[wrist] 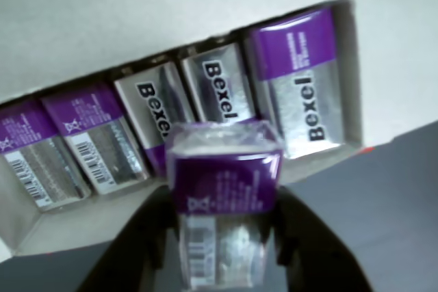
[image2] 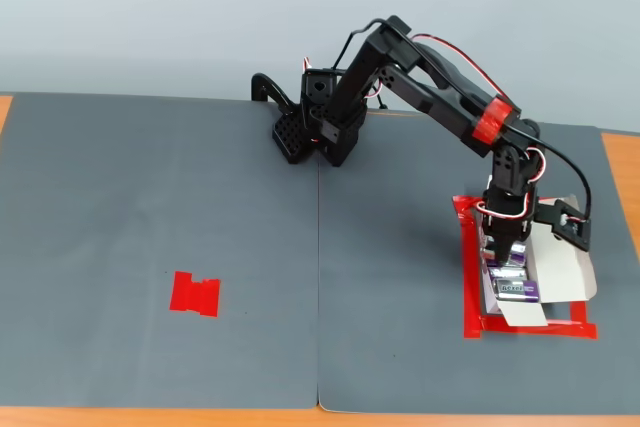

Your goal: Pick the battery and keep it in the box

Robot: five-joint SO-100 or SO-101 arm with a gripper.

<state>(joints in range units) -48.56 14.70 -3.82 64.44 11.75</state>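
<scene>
Wrist view puts the purple-and-silver foil-wrapped battery [wrist: 224, 189] at lower centre, clamped between my black two-finger gripper [wrist: 224, 237], held just over the open white cardboard box [wrist: 171, 11]. Five similar purple-silver cells [wrist: 298, 80] already fill its row, so I judge I'm holding high to find a free slot.

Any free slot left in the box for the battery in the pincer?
The box holds five batteries in a row. Bare floor shows only along the near wall, in front of the left ones. The pincer holds the battery there. Outside, the grey mat is bare around the red tape patch.
</scene>
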